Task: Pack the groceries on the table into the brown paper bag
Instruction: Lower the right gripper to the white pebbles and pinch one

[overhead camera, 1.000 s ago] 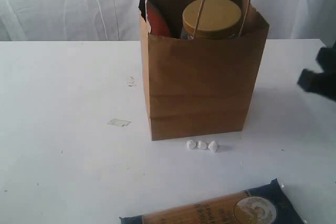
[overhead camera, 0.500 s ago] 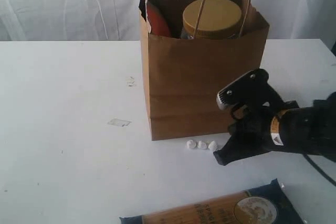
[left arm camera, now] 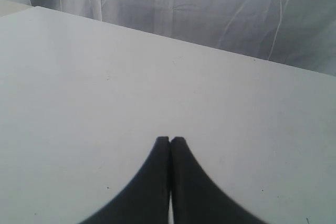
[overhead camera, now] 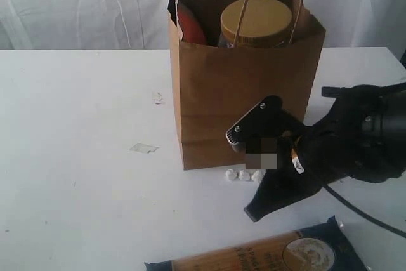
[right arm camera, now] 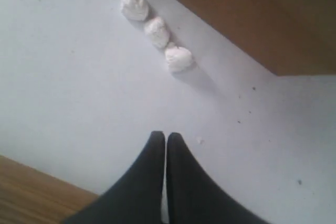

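Lighting: bright, diffuse, even; white table (overhead camera: 76, 207) nearly washed out. Shadows: faint, soft-edged, beside brown paper bag (overhead camera: 241, 112). Sharpness: low throughout; right arm (overhead camera: 361, 134) blurred.

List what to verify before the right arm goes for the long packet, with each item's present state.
1. The brown paper bag stands upright with its mouth open: ok.
2. Space left in it beside the clear jar and orange-brown pouch: cannot tell.
3. The right gripper is open for a grasp: not ok, shut and empty.
4. It is above the long packet: not ok, it hangs over bare table near the white bits.
5. The left gripper is out of the way: ok, shut over bare table.
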You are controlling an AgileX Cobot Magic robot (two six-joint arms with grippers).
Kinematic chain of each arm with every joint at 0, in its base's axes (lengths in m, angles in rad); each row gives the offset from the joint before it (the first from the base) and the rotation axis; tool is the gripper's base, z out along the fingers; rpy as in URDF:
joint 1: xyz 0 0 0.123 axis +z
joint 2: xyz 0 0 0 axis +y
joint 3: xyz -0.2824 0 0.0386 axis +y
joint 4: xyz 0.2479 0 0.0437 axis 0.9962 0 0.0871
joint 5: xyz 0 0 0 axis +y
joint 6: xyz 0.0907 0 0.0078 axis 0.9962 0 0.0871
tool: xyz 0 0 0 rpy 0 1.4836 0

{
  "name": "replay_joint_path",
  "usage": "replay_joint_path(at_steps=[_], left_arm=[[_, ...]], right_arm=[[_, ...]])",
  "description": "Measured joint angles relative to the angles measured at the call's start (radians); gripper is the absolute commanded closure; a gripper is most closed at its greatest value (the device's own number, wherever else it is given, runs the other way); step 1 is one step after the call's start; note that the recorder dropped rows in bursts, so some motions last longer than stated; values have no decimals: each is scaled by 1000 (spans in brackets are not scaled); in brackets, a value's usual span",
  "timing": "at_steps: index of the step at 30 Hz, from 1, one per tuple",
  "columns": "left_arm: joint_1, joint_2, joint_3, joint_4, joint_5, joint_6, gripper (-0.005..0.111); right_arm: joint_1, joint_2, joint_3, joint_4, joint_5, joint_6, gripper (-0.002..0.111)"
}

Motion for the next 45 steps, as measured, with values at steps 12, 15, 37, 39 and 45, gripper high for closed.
replay_joint_path(at_steps=[12,15,37,39,45], left_arm=[[0,0,0,0,0,0,107],[0,0,0,0,0,0,107],[0,0,0,0,0,0,107],[0,0,0,0,0,0,107],[0,0,0,0,0,0,107]], right_arm=[[1,188,-66,55,-152,-14,73],[1,221,-76,29,-159,38,73],[-44,285,-87,-241,-231,418,73],[-48,287,-87,-241,-240,418,73],[-48,287,-87,-243,-225,418,89]])
